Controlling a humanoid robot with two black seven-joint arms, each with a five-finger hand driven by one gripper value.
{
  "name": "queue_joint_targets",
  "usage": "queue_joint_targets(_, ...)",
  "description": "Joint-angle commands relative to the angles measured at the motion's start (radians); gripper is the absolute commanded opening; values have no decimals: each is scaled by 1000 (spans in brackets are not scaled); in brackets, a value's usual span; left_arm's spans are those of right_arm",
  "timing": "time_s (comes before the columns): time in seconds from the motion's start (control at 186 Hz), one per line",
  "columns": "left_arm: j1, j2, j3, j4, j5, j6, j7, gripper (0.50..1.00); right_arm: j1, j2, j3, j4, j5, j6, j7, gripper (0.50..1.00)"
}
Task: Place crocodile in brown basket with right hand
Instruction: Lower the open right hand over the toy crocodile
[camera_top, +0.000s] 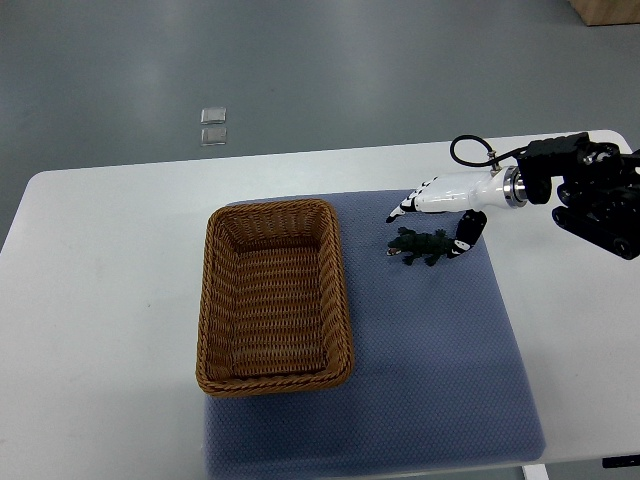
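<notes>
Fingers (424, 201) of right hand (452, 194) extended, holding nothing; crocodile (418, 245) lies just robot-side of them, long axis running toward basket (270, 208), thumb by its right end.

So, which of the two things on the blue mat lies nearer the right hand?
The dark crocodile: it lies right beside the right hand, while the brown basket stands apart to the left.
</notes>
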Motion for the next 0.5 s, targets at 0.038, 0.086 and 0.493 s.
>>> queue_joint_targets(0.038,0,0,0,0,0,0,0,1000,-8,16,-25,-30,-1,-18,0,928)
queue_joint_targets(0.086,0,0,0,0,0,-1,0,1000,-10,28,-39,-45,-1,-30,0,928)
queue_joint_targets(0.493,0,0,0,0,0,0,0,1000,-18,34,-62,-60,-1,-51,0,924)
